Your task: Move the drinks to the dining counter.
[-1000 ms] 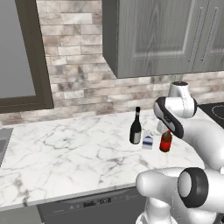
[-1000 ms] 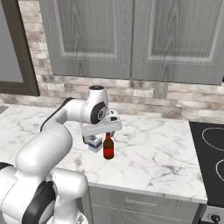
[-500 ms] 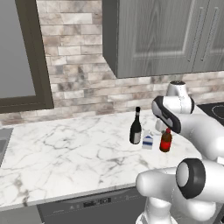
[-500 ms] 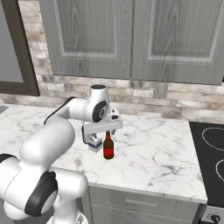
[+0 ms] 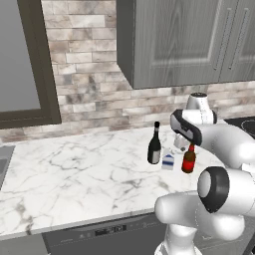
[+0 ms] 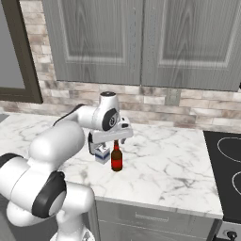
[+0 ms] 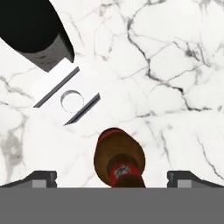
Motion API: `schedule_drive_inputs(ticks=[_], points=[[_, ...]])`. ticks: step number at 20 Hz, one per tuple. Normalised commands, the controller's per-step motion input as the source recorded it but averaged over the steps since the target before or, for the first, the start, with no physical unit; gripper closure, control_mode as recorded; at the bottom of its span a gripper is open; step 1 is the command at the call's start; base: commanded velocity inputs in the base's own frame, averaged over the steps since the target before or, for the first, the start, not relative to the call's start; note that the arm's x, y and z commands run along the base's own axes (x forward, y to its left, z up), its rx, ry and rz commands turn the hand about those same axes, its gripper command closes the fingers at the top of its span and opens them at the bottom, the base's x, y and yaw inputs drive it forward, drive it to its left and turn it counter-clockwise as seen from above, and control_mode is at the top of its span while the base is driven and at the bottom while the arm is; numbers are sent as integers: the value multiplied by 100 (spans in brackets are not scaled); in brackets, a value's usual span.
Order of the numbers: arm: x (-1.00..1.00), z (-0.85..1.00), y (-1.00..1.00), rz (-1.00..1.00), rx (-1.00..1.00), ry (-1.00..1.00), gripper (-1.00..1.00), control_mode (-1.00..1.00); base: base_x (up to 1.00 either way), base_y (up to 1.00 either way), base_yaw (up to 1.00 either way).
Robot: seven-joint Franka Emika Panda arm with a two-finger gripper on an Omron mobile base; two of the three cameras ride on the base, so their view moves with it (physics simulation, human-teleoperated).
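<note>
Three drinks stand close together on the marble counter (image 5: 74,174). The tall black wine bottle (image 5: 154,145) is leftmost, the small blue-and-white milk carton (image 5: 168,162) is beside it, and the red-brown beer bottle (image 5: 188,160) is to the right. My gripper (image 5: 183,145) hangs open, pointing down just over the beer bottle (image 6: 116,158). In the hand view the beer bottle (image 7: 119,160) sits between my fingertips (image 7: 42,178), untouched, with the milk carton (image 7: 66,99) and wine bottle (image 7: 35,35) beyond. The dining counter is out of view.
A brick backsplash and grey wall cabinets (image 6: 141,42) rise behind the counter. A black cooktop (image 6: 226,157) lies to the right. A dishwasher panel (image 5: 109,231) sits under the counter front, and a sink edge (image 5: 2,160) shows at far left.
My hand has come down a little over the beer bottle's neck and the elbow has risen. The jaws stayed open and the drinks have not moved.
</note>
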Motion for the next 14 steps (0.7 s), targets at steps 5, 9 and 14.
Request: schedule_drive_inputs(ticks=[5,9,14], points=[[11,-18,-7,0,4,0,-100,-100,0,0,0],[10,-7,-9,0,2,0,-100,-100,0,0,0],[8,-11,-5,0,3,0,-100,-100,0,0,0]])
